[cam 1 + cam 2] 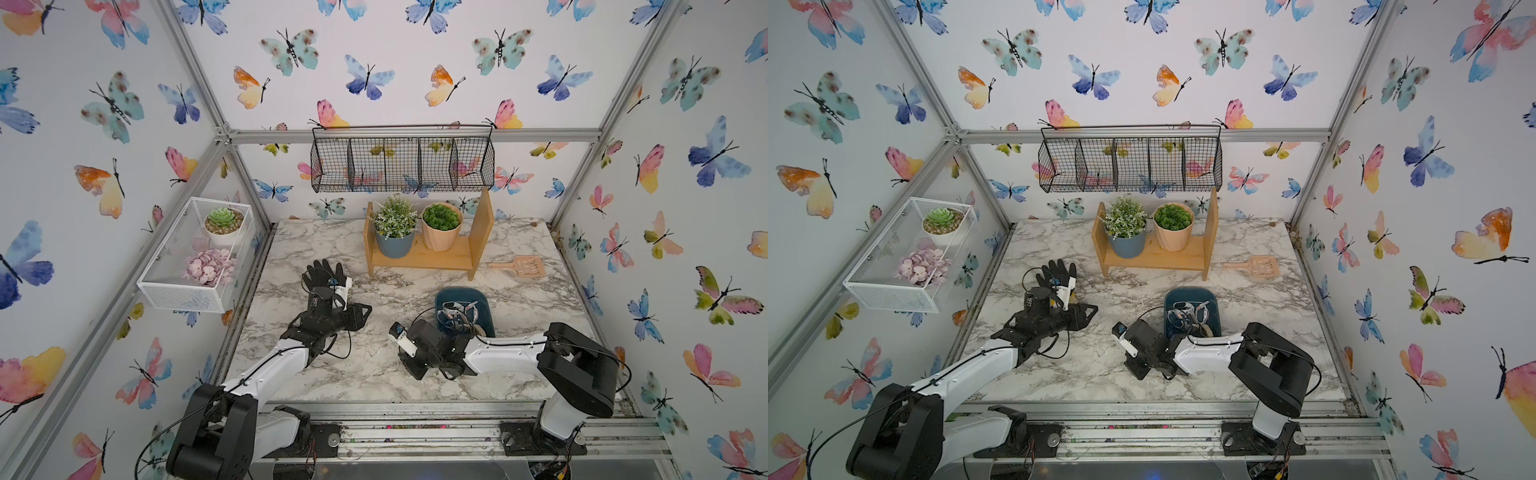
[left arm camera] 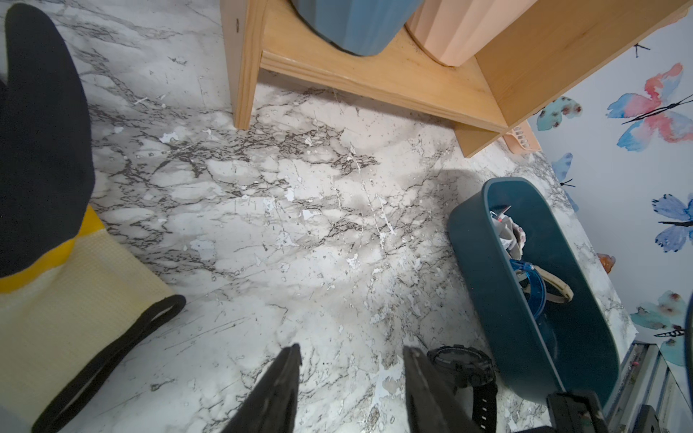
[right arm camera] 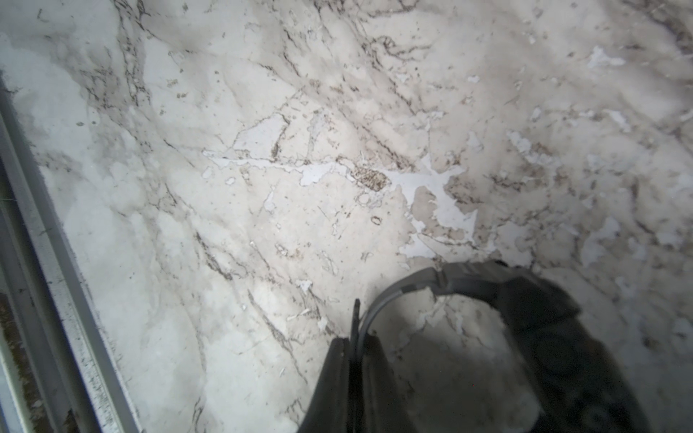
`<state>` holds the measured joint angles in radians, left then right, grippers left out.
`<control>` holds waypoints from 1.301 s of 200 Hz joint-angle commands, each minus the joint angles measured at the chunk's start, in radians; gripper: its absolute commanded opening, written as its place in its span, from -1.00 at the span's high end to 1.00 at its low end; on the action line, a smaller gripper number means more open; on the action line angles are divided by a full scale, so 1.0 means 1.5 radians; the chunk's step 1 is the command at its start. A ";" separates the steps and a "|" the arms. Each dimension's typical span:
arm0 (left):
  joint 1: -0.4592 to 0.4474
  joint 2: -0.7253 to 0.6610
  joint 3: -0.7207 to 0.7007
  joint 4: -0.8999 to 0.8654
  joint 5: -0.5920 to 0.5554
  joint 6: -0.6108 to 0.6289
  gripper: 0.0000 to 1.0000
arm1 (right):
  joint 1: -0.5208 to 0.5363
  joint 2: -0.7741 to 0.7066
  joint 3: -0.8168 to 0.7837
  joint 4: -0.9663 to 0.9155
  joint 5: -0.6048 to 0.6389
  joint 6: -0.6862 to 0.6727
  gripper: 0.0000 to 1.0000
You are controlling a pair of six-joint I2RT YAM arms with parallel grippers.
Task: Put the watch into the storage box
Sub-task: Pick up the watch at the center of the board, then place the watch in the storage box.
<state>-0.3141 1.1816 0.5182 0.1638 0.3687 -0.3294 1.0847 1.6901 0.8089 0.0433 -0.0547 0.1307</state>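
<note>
The black watch (image 3: 525,296) rests on the marble table, its strap arched in a loop. My right gripper (image 3: 356,339) is shut on one end of that strap. In the left wrist view the watch (image 2: 463,365) lies just beside the near end of the storage box (image 2: 483,240), a dark teal oblong tray holding several straps and small items. Both top views show the storage box (image 1: 465,294) (image 1: 1190,291) behind my right gripper (image 1: 417,370) (image 1: 1139,371), whose body hides the watch. My left gripper (image 2: 352,350) (image 1: 360,312) hangs open over bare table, left of the watch.
A black glove (image 1: 324,274) (image 2: 41,150) with a yellow and cream cuff lies by the left arm. A wooden shelf (image 1: 428,259) with two potted plants stands at the back, with a peach scoop (image 1: 524,266) to its right. A black wire basket (image 1: 401,164) and a white mesh basket (image 1: 195,257) hang on the walls.
</note>
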 commanded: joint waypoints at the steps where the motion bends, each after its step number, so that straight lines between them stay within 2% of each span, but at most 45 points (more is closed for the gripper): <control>1: 0.005 -0.024 -0.006 0.023 0.038 0.009 0.02 | 0.006 -0.034 0.006 0.030 -0.031 -0.009 0.96; 53: -0.019 -0.042 0.016 0.031 0.070 0.026 0.02 | 0.006 -0.101 0.030 -0.005 0.041 -0.001 0.96; 110: -0.102 -0.053 0.025 0.077 0.070 0.022 0.02 | 0.006 -0.190 0.011 -0.061 0.161 0.016 0.96; 151: -0.178 -0.006 0.035 0.126 0.063 0.009 0.02 | 0.000 -0.242 -0.006 -0.121 0.227 0.051 0.96; 188: -0.212 0.025 0.052 0.130 0.057 0.021 0.02 | -0.031 -0.279 -0.046 -0.145 0.231 0.099 0.96; 260: -0.213 0.027 0.042 0.143 0.070 0.028 0.02 | -0.118 -0.315 -0.089 -0.174 0.220 0.136 0.96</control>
<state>-0.6304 1.2144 0.5766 0.3443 0.4435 -0.3031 0.9302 1.2369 0.6975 -0.1802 0.2523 0.3019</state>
